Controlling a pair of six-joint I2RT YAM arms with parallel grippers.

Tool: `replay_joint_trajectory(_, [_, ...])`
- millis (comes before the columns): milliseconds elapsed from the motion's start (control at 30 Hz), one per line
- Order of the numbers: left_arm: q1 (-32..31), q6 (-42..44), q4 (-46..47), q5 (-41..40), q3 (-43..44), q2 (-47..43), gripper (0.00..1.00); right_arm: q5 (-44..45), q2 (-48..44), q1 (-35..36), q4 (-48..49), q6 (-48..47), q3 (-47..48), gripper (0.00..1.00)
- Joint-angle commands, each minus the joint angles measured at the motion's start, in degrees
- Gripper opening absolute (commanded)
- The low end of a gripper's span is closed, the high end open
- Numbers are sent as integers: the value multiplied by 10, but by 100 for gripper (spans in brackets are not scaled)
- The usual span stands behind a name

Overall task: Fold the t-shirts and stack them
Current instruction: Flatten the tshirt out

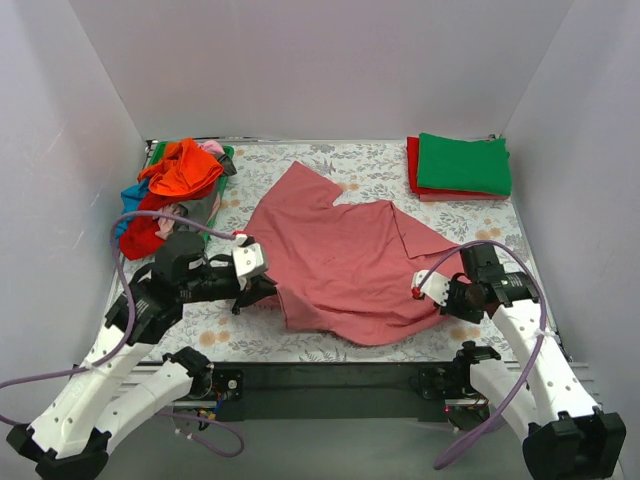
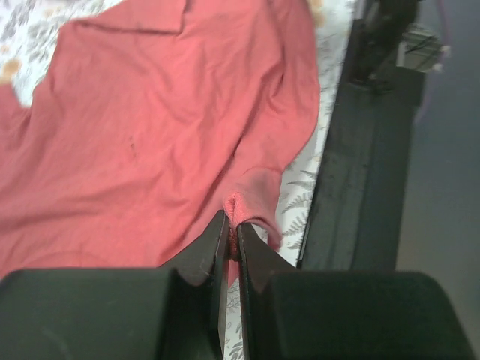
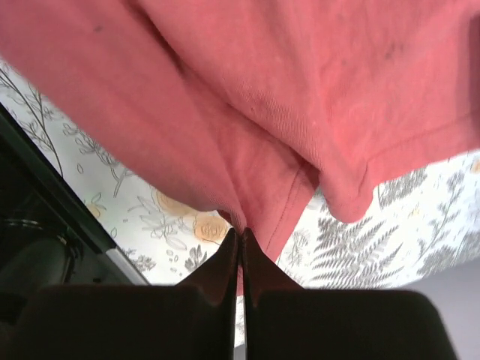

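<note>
A large dusty-rose t-shirt (image 1: 345, 255) lies spread and rumpled across the middle of the floral table cover. My left gripper (image 1: 268, 290) is shut on the shirt's near-left edge; in the left wrist view a pinch of rose fabric (image 2: 247, 195) bunches up between the black fingers (image 2: 202, 255). At the shirt's near-right edge, my right gripper (image 1: 432, 293) is shut on its hem (image 3: 292, 202), which hangs in folds above the fingertips. A folded green t-shirt (image 1: 463, 163) rests on a folded red one (image 1: 412, 165) at the back right.
A heap of unfolded tees, orange (image 1: 185, 168), red (image 1: 143, 238) and blue (image 1: 130, 192) among them, fills the back left corner. The black table rail (image 1: 330, 378) runs along the near edge between the arm bases. White walls enclose the table.
</note>
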Motion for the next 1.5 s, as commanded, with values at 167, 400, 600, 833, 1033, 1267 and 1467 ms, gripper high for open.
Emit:
replay_joint_trajectory(167, [-1, 50, -92, 148, 65, -21, 0, 57, -37, -84, -77, -150, 20, 1])
replay_joint_trajectory(400, [-5, -9, -96, 234, 68, -38, 1, 56, -56, -97, -95, -155, 29, 1])
replay_joint_trajectory(600, [-5, -77, -98, 251, 82, -76, 50, 12, -47, -98, -95, -136, 47, 40])
replay_joint_trajectory(833, [-5, -206, -18, 22, 88, -79, 63, -118, 18, -97, -89, -110, 117, 69])
replay_joint_trajectory(1033, [-4, -257, 58, -76, 71, 54, 73, -280, 132, -96, -55, -40, 175, 70])
replay_joint_trajectory(1267, [62, -300, 196, -159, 69, 195, 79, -270, 271, -36, 135, 154, 224, 64])
replay_joint_trajectory(1467, [113, -280, 219, -199, 36, 228, 79, -95, 406, 25, 268, 287, 283, 61])
